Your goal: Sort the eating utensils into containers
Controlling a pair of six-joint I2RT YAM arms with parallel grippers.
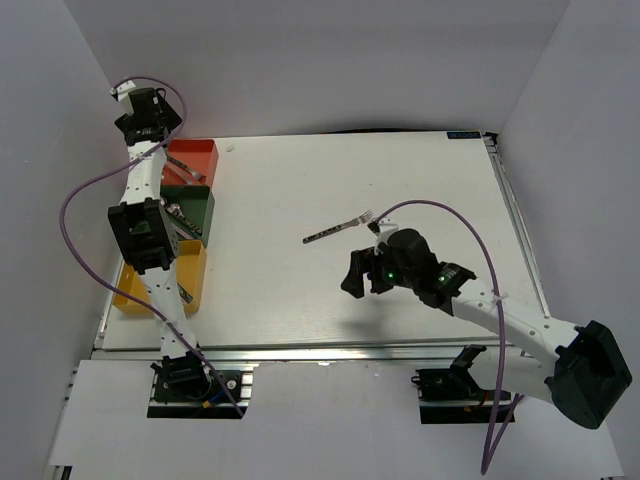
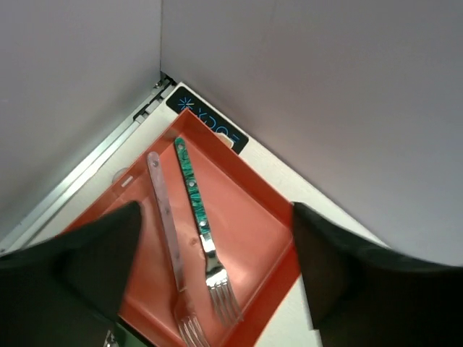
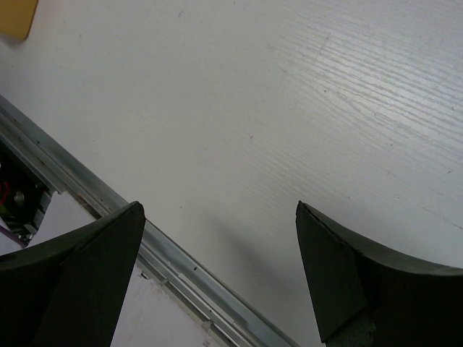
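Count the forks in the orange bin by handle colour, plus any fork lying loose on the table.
Green-handled fork in the orange bin: 1
Pale pink-handled fork in the same bin: 1
Loose dark-handled fork on the table: 1
Total: 3
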